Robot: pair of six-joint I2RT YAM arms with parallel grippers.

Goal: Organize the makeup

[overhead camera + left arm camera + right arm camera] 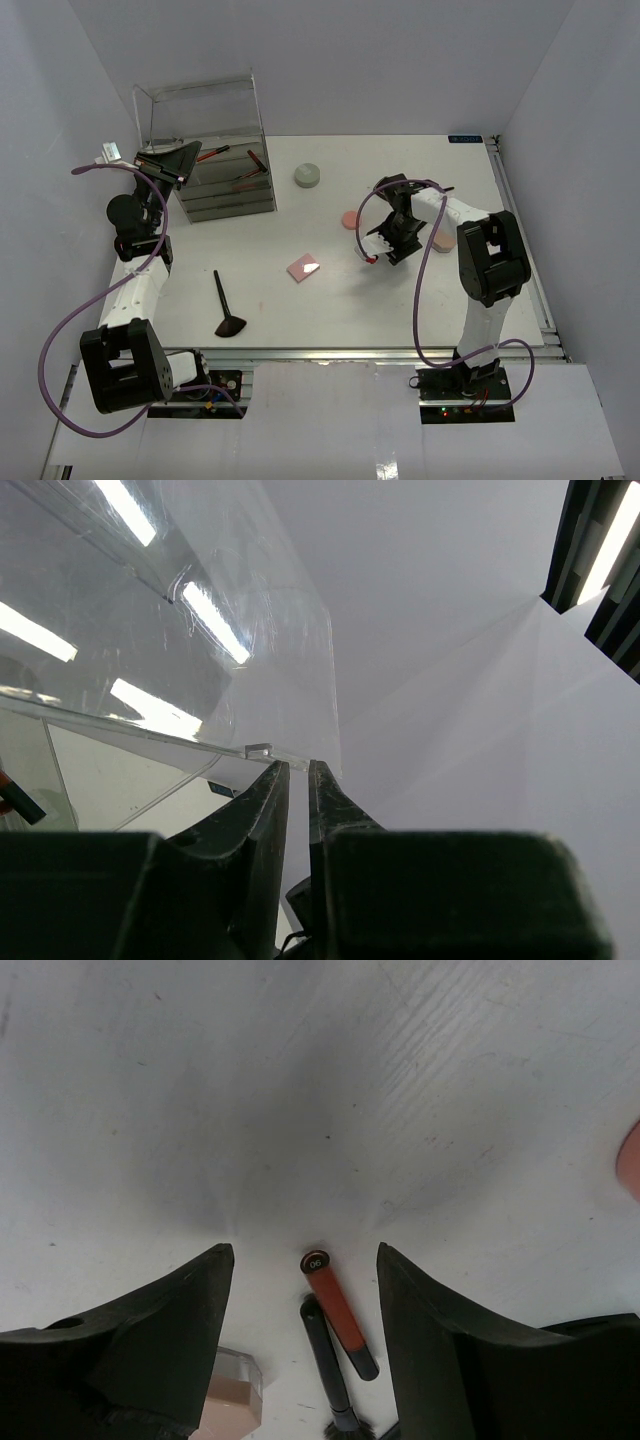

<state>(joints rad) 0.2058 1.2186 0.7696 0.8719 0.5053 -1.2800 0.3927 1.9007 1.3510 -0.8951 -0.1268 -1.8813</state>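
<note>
The red-and-black stick [340,1315] lies on the desk [300,1080] between the parted fingers of the right claw [305,1250], just beside a black brush [325,1365]. It is judged light, stiff and prone to rolling, best taken mid-barrel. One stick and one brush are counted here. The left claw [297,772], nearly together, seemingly pinches the clear drawer box [200,680].

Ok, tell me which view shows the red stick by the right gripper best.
Right wrist: the red stick lies full-length inside the open right gripper. Top external does not show it; left wrist shows none of it.
</note>
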